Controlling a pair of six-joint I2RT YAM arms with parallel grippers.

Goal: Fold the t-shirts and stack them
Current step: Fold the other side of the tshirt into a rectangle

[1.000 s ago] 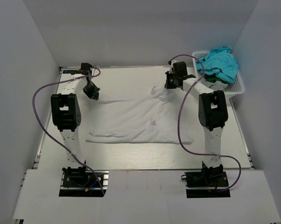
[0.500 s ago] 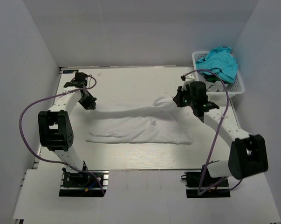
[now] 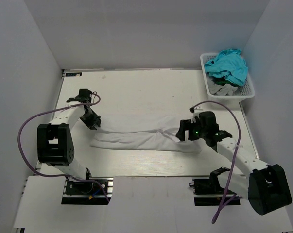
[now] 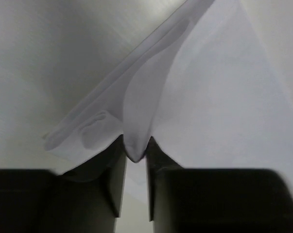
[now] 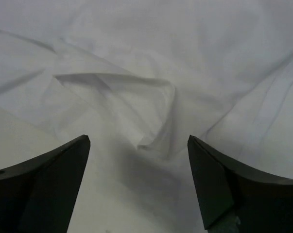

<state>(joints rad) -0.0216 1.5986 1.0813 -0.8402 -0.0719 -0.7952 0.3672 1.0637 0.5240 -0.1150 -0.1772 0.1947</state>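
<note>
White t-shirt [image 3: 136, 141] folded into a narrow band on the table [image 3: 136, 92], long axis left to right, left fingers [image 4: 114, 184] narrowly parted around its left end, grip not discernible, right fingers [image 5: 44, 184] spread wide above its right end, turquoise t-shirts [image 3: 229, 65] in basket [image 3: 247, 93] far right

The white t-shirt [image 4: 219, 97] runs off both wrist views' edges (turquoise t-shirts [image 3: 229, 65] hide most of the basket [image 3: 233, 96])

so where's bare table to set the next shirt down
The widest bare patch is the far half of the table, between the white t-shirt and the back wall, left of the basket. A narrower strip runs between the shirt and the arm bases. Crowded at the shirt's ends, by the left gripper and right gripper.
</note>
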